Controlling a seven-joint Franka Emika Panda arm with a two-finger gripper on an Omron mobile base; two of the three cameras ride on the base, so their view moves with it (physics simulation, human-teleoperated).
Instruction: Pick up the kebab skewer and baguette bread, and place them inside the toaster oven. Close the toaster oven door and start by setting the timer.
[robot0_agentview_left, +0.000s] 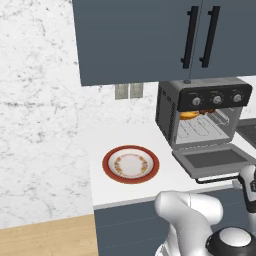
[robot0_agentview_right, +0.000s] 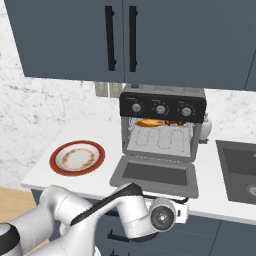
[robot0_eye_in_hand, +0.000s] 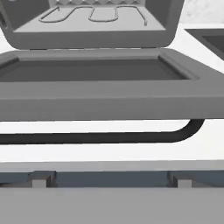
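The toaster oven (robot0_agentview_right: 162, 125) stands on the counter with its door (robot0_agentview_right: 155, 175) dropped flat. On its upper rack lies the golden baguette bread (robot0_agentview_right: 149, 123), with the dark red kebab skewer (robot0_agentview_right: 173, 122) to its right. In the hand view the toaster oven door (robot0_eye_in_hand: 96, 83) lies just ahead, its dark bar handle (robot0_eye_in_hand: 109, 138) curving over the counter edge. My gripper (robot0_agentview_right: 180, 212) hangs low in front of the counter, just below that handle, open and holding nothing. Its fingertips show at the bottom of the hand view.
A red-rimmed plate (robot0_agentview_right: 77, 158) sits bare on the counter to the left of the oven. A dark sink (robot0_agentview_right: 240, 170) lies to the right, and a small white bottle (robot0_agentview_right: 206, 127) stands beside the oven. Blue wall cabinets (robot0_agentview_right: 130, 40) hang above.
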